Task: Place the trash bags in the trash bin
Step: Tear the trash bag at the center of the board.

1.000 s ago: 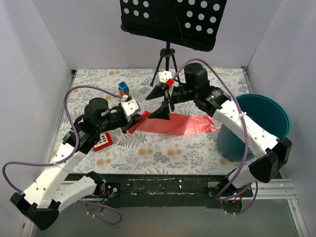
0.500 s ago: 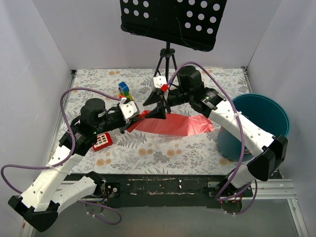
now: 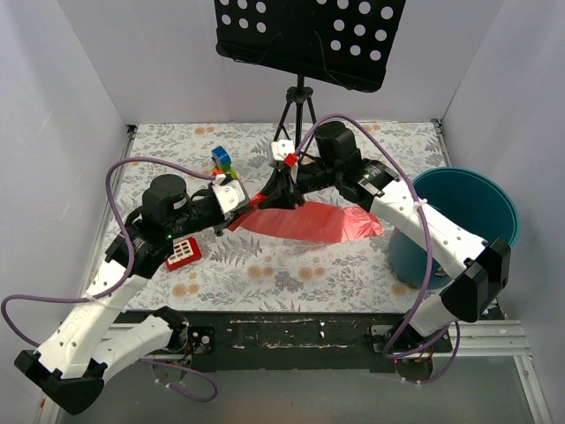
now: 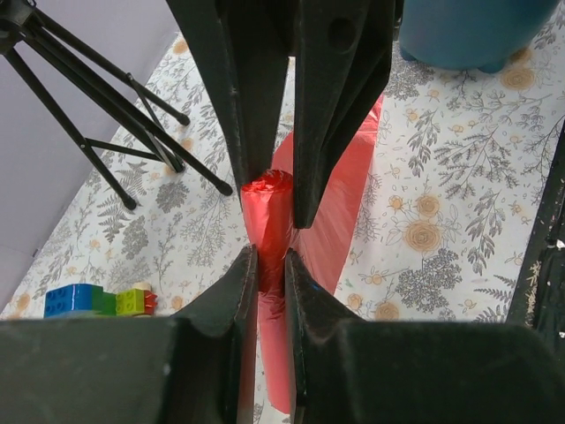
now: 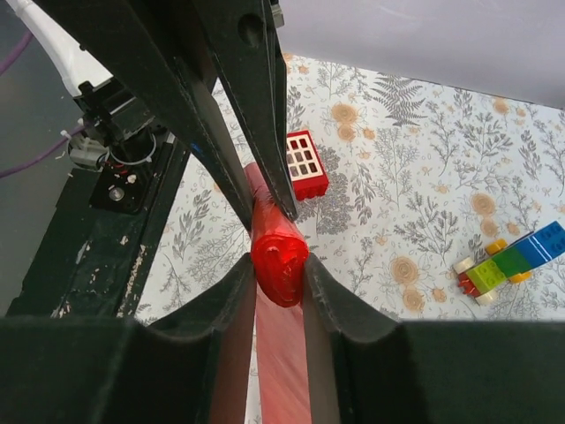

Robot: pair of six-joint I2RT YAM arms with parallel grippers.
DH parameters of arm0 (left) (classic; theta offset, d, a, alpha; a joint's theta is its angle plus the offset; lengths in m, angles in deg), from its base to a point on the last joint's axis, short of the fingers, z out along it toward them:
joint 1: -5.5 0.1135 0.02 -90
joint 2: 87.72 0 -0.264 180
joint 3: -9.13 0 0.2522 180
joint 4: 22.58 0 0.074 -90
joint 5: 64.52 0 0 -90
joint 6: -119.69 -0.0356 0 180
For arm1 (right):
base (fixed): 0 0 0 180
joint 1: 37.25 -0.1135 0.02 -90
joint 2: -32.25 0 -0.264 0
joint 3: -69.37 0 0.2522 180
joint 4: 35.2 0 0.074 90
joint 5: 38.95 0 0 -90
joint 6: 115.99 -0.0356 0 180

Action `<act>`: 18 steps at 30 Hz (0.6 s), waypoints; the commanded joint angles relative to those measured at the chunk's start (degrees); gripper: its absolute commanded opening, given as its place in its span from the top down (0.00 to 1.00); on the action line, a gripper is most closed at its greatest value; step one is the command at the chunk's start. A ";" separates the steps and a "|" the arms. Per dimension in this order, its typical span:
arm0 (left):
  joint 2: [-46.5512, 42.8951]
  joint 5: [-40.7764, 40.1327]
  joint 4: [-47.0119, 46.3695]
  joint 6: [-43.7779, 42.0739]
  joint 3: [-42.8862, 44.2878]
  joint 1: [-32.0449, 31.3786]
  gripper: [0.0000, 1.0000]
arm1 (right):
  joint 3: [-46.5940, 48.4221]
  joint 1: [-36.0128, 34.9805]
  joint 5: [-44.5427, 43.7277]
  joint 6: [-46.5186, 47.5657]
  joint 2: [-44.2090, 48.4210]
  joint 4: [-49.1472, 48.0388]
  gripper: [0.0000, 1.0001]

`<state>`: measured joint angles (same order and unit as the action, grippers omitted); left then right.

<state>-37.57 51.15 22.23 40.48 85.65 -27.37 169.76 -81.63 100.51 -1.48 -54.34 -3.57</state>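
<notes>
Trash bag (image 3: 318, 223) — bunched red end pinched by left tool (image 4: 269, 263) and right tool (image 5: 279, 267), both clamped narrow.

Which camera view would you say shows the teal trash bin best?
The top external view: the trash bin appears almost whole there, rim and inside. The left wrist view catches only its lower wall at the top edge. The right wrist view shows none of it.

The thin, translucent red-pink trash bag (image 3: 322, 223) lies as a long crinkled strip across the middle of the bench, its left end bunched into a tight roll, while the round teal trash bin (image 3: 481, 199) stands upright at the right edge.
</notes>
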 commanded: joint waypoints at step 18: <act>7.24 2.81 2.00 -3.85 2.89 -0.80 1.00 | 0.56 -0.18 -3.82 1.60 1.86 -0.90 0.78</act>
<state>-31.28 52.07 22.23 37.07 85.72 -27.93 169.54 -81.56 98.84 0.51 -54.34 -1.93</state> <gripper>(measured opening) 0.133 0.094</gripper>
